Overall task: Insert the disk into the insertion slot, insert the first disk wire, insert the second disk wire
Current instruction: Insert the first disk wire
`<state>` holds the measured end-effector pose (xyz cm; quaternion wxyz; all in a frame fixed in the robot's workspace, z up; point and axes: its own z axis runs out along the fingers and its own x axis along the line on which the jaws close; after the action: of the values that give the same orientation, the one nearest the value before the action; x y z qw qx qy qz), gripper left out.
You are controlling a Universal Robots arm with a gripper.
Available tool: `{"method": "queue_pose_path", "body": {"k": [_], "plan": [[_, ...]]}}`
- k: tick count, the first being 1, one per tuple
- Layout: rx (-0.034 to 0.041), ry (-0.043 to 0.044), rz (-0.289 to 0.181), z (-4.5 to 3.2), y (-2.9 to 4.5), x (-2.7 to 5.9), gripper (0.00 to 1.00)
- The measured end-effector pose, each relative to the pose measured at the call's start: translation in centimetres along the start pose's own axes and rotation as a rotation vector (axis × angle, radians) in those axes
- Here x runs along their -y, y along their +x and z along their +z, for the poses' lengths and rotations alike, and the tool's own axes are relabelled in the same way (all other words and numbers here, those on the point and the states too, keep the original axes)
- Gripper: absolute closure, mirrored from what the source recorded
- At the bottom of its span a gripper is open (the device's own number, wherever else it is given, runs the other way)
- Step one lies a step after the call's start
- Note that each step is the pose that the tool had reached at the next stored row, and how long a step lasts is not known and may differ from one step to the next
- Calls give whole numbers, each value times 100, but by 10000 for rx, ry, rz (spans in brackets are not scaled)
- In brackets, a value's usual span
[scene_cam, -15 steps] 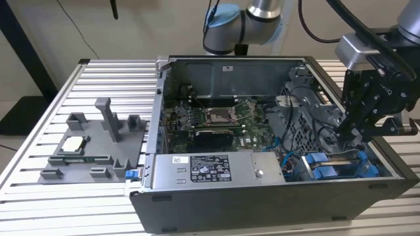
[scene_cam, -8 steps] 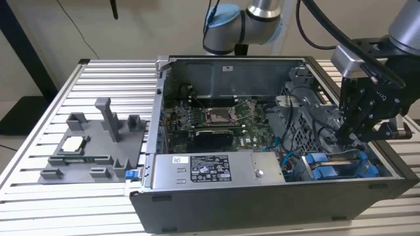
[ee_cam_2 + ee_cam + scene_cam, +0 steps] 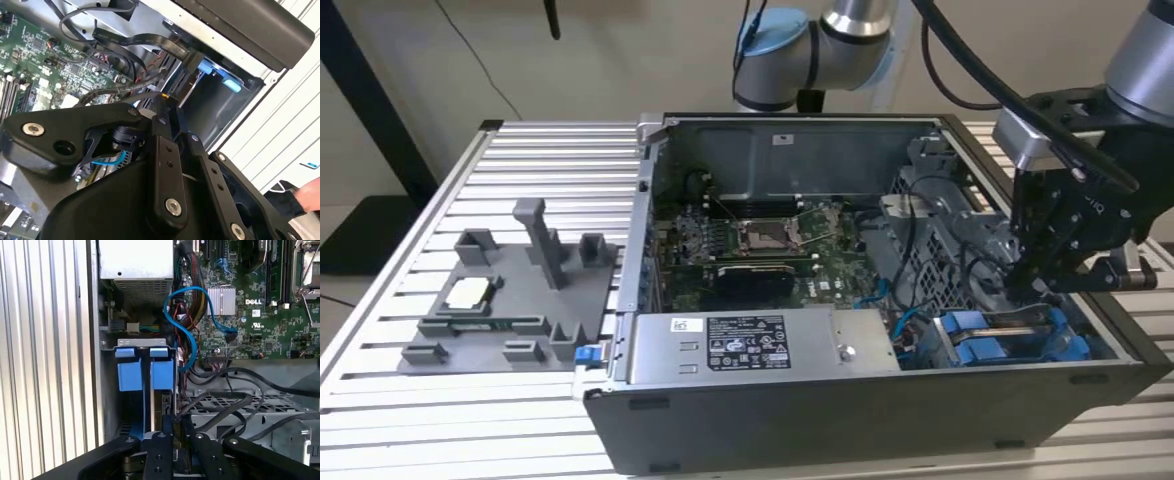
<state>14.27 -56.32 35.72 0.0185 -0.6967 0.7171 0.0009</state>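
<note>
The disk stands on edge in the drive bay of the open computer case, in its blue carrier, beside another blue carrier. In the exterior view the blue carriers lie at the case's near corner, on the view's right. My gripper hangs just above that bay. Its fingers converge right over the disk's edge, and in the second wrist view the gripper looks nearly shut, most likely on that edge. A blue wire loops from the motherboard toward the bay. Black wires run close by the fingers.
The grey labelled power-supply box fills the case's near side, next to the bay. The motherboard lies deeper in. A metal drive cage sits beside the bay. A grey fixture plate with parts rests on the slatted table.
</note>
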Motion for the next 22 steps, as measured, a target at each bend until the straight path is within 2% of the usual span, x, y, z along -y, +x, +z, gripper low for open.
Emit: {"method": "queue_pose_path", "body": {"k": [5,9,22], "plan": [[-75,41,-27,71,0,43,81],[-197,46,-56,120,0,77,81],[-204,58,-255,178,1,105,81]]}}
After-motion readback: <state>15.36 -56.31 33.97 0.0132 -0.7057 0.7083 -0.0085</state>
